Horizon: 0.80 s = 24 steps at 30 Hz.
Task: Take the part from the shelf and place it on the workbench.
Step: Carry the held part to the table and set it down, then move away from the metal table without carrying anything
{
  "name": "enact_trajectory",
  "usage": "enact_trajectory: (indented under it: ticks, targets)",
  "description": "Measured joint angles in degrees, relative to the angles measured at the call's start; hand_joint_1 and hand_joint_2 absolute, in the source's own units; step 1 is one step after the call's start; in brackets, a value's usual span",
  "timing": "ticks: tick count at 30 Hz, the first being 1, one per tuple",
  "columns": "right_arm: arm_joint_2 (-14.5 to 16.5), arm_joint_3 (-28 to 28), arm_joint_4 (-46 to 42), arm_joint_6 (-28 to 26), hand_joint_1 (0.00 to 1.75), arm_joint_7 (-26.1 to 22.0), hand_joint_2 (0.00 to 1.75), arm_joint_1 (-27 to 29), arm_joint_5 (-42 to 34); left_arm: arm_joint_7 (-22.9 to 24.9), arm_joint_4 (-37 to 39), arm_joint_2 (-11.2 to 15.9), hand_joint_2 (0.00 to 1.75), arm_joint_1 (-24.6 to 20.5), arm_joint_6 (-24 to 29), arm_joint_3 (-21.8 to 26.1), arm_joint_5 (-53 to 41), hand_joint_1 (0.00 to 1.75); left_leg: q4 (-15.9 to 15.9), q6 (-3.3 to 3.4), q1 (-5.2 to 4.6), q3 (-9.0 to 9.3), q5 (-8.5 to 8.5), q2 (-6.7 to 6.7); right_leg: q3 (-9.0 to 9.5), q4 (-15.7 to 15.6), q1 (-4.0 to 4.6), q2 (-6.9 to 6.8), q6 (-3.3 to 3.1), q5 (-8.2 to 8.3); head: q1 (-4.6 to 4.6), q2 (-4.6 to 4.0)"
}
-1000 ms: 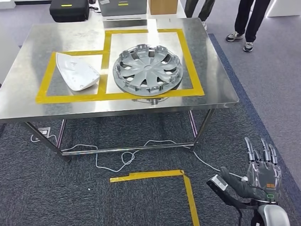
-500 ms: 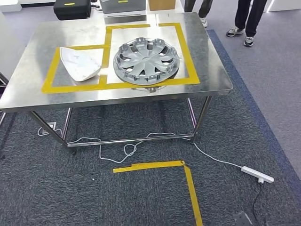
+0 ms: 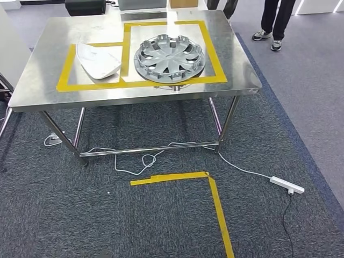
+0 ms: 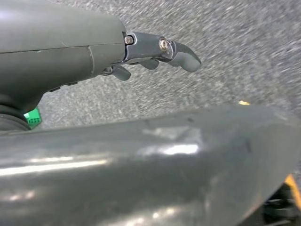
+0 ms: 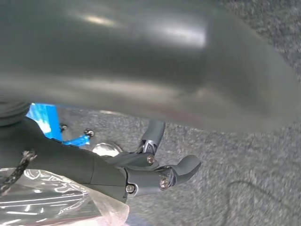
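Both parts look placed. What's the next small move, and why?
Probably keep backing straight away from the workbench, or stop if no parts remain. The hubcap and white cover already lie inside the yellow tape on the workbench, and the left robot hand hangs over carpet, seemingly holding nothing.

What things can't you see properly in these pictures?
- People, head view: the top edge cuts them off, leaving legs and shoes.
- Boxes behind the table, head view: cut off by the top edge.
- Left hand, left wrist view: a blurred dark cover hides most of it.
- Right hand, right wrist view: a blurred dark part covers the top of the view, but the fingers show below it and hold nothing.
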Motion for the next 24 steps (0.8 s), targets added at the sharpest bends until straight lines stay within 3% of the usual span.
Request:
enact_trajectory:
  ticks: [2, 3, 4, 6, 7, 9, 11, 12, 13, 15, 16, 18, 19, 21, 22, 23, 24]
  targets:
    - [-0.13, -0.41, 2.63, -1.10, 0.00, -1.61, 0.00, -1.66, 1.50, -0.40, 1.29, 0.03, 0.00, -0.70, 0.05, 0.10, -0.39, 0.00, 0.73, -0.52, -0.14, -1.32, 0.98, -0.05, 6.77, -9.23, 0.06, 0.16, -0.31, -0.56, -0.01, 0.00]
    - [-0.29, -0.47, 4.12, -1.80, 0.00, -2.23, 0.00, -2.54, 2.20, -0.53, 1.90, 0.07, 0.00, -1.07, 0.10, 0.15, -0.60, 0.00, 0.93, -0.78, -0.20, -1.64, 1.57, -0.06, 8.85, -12.63, 0.14, 0.25, -0.51, -1.44, -0.02, 0.00]
    - [-0.47, -0.46, 5.66, -2.46, 0.00, -2.70, 0.00, -3.33, 2.81, -0.61, 2.44, 0.11, 0.00, -1.39, 0.14, 0.19, -0.80, 0.00, 0.98, -1.04, -0.19, -1.88, 2.17, -0.05, 9.57, -14.25, 0.30, 0.28, -0.76, -1.99, -0.05, 0.00]
    - [-0.79, -0.39, 8.85, -3.56, 0.00, -3.27, 0.00, -4.67, 3.90, -0.65, 3.55, 0.20, 0.00, -1.89, 0.17, 0.28, -1.17, 0.00, 1.06, -1.63, 0.00, -2.33, 2.82, -0.24, 8.46, -14.38, 0.39, 0.10, -1.63, -1.39, -0.01, -0.01]
    - [-0.93, -0.33, 10.15, -3.93, 0.00, -3.39, 0.00, -5.23, 4.38, -0.65, 3.95, 0.22, 0.00, -1.99, 0.13, 0.31, -1.35, 0.00, 1.79, -1.97, 0.10, -2.78, 1.61, -0.42, 7.76, -14.30, 0.37, -0.03, -2.23, -0.84, -0.08, -0.01]
    - [-1.26, -0.13, 12.25, -4.42, 0.00, -3.49, 0.00, -6.14, 5.02, -0.65, 4.64, 0.27, 0.00, -2.05, 0.01, 0.34, -1.76, 0.00, 6.19, -2.54, 0.29, -4.06, -3.91, -0.74, 6.03, -14.25, 0.30, -0.27, -3.21, 0.58, -0.50, -0.01]
    - [-1.67, 0.26, 13.98, -4.81, 0.00, -3.53, 0.00, -6.79, 5.47, -0.65, 5.12, 0.31, 0.00, -2.15, -0.08, 0.34, -2.05, 0.00, 13.48, -2.86, 0.40, -5.13, -9.47, -0.78, 4.22, -14.06, 0.46, -0.36, -3.53, 2.11, -0.85, -0.01]
    - [-1.86, 0.49, 14.77, -4.96, 0.00, -3.54, 0.00, -7.10, 5.67, -0.65, 5.32, 0.32, 0.00, -2.25, -0.10, 0.34, -2.16, 0.00, 16.34, -2.91, 0.42, -5.17, -10.30, -0.78, 3.25, -13.84, 0.55, -0.40, -3.55, 2.86, -0.83, -0.01]
    - [-2.03, 0.72, 15.63, -5.12, 0.00, -3.54, 0.00, -7.38, 5.84, -0.65, 5.53, 0.34, 0.00, -2.34, -0.13, 0.34, -2.30, 0.00, 17.88, -2.88, 0.42, -4.61, -9.71, -0.78, 2.17, -13.52, 0.64, -0.44, -3.52, 3.57, -0.84, -0.01]
    - [-2.27, 1.09, 16.88, -5.33, 0.00, -3.54, 0.00, -7.84, 5.97, -0.62, 5.79, 0.39, 0.00, -2.45, -0.17, 0.34, -2.56, 0.00, 15.55, -2.52, 0.40, -1.31, -6.16, -0.81, -0.13, -12.68, 0.76, -0.48, -3.38, 4.74, -0.85, -0.01]
    - [-2.34, 1.28, 17.38, -5.42, 0.00, -3.54, 0.00, -8.01, 5.99, -0.61, 5.85, 0.44, 0.00, -2.51, -0.18, 0.34, -2.68, 0.00, 11.76, -2.15, 0.34, 1.59, -5.14, -0.84, -1.17, -12.23, 0.80, -0.47, -3.28, 5.28, -0.86, -0.01]
    - [-2.49, 1.66, 18.18, -5.61, 0.00, -3.53, 0.00, -8.28, 6.03, -0.59, 5.94, 0.57, 0.00, -2.73, -0.17, 0.33, -2.91, 0.00, 3.25, -1.45, 0.10, 7.07, -5.87, -0.89, -2.57, -11.59, 0.95, -0.46, -2.92, 6.36, -0.81, -0.01]
    - [-2.58, 1.87, 18.55, -5.70, 0.00, -3.53, 0.00, -8.42, 6.03, -0.57, 6.00, 0.63, 0.00, -2.87, -0.16, 0.33, -3.04, 0.00, 0.29, -1.15, -0.08, 8.70, -6.62, -0.91, -2.97, -11.50, 0.93, -0.50, -2.64, 7.02, -0.81, -0.01]
    - [-2.83, 2.19, 19.17, -5.83, 0.00, -3.52, 0.00, -8.60, 6.01, -0.44, 6.17, 0.68, 0.00, -3.01, -0.15, 0.32, -3.16, 0.00, -1.16, -0.68, -0.19, 8.66, -6.34, -0.84, -3.37, -11.75, 0.78, -0.52, -1.97, 8.22, -0.87, -0.01]
    - [-2.99, 2.31, 19.45, -5.89, 0.00, -3.51, 0.00, -8.63, 5.99, -0.35, 6.28, 0.70, 0.00, -3.07, -0.15, 0.32, -3.21, 0.00, -1.24, -0.34, -0.14, 8.07, -5.59, -0.73, -3.72, -11.62, 0.69, -0.39, -1.59, 7.91, -0.95, -0.01]
    - [-3.13, 2.42, 19.68, -5.95, 0.00, -3.48, 0.00, -8.63, 5.97, -0.26, 6.37, 0.72, 0.00, -3.11, -0.16, 0.33, -3.26, 0.00, -1.37, 0.07, -0.03, 7.33, -4.79, -0.60, -4.26, -10.73, 0.64, -0.22, -1.25, 6.43, -0.89, -0.01]
    - [-3.26, 2.53, 19.87, -5.99, 0.00, -3.46, 0.00, -8.62, 5.95, -0.19, 6.46, 0.72, 0.00, -3.14, -0.19, 0.33, -3.33, 0.00, -1.50, 0.38, 0.09, 6.42, -3.95, -0.47, -5.04, -8.69, 0.60, -0.05, -0.94, 3.80, -0.80, 0.00]
